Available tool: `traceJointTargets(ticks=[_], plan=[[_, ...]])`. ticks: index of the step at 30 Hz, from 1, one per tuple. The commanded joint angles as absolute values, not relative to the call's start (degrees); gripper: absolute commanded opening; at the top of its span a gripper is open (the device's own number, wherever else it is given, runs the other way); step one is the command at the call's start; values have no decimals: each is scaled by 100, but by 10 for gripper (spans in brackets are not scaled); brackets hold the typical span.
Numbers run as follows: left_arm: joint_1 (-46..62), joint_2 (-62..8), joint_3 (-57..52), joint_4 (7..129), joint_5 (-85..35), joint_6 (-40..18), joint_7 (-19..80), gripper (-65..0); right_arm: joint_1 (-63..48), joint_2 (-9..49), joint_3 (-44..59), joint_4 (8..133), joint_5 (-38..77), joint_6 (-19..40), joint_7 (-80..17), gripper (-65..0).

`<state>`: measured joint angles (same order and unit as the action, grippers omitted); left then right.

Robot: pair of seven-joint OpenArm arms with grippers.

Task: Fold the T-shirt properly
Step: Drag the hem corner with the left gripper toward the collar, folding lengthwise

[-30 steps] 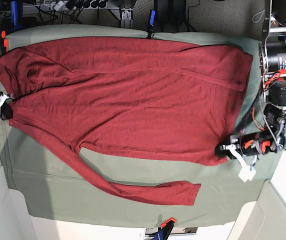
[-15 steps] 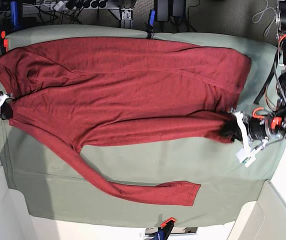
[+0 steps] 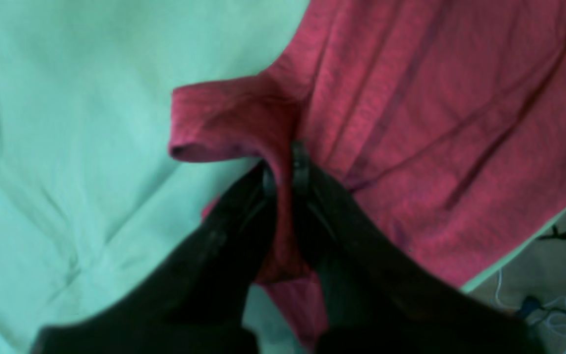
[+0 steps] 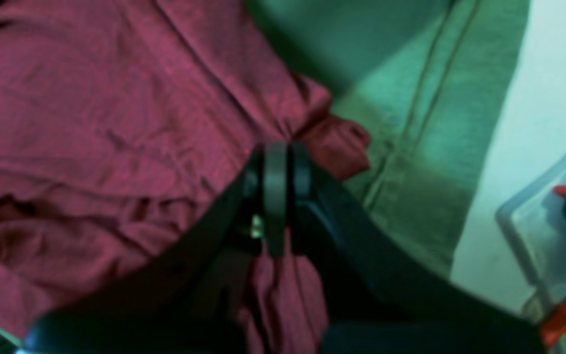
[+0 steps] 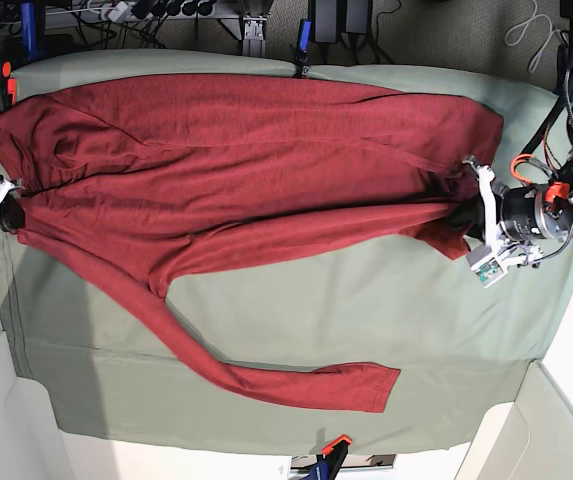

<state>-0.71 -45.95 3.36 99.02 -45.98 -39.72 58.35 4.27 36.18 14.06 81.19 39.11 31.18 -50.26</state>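
Both hands, left hand (image 5: 471,215) and right hand (image 5: 4,210), clench T-shirt (image 5: 246,160) edges; uneven travel risks a skewed, bunched fold.

From the base view we look straight down on the whole table cloth (image 5: 386,300) from well above. Our two wrist views sit close behind each arm's dark fingers, facing down at opposite ends of the T-shirt (image 5: 256,170), both ends also visible from above.

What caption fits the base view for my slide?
Both grippers, left gripper and right gripper, pinch the dark red long-sleeved knit T-shirt on the sage-green table cloth.
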Motion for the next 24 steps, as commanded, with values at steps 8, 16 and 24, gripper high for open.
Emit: traceJointTargets(ticks=[8, 16, 24], plan=[[316, -4766, -342, 9981, -4790, -4000, 5769, -650, 16, 3780, 2364, 8294, 4296, 3284, -4958, -650], [580, -4766, -346, 9981, -4950, -4000, 5874, -650, -399, 3809, 2517, 8300, 4412, 3288, -5000, -650], [1074, -4762, -346, 9979, -4947, -4000, 5830, -650, -495, 3806, 2517, 8305, 4338, 3286, -5041, -650]])
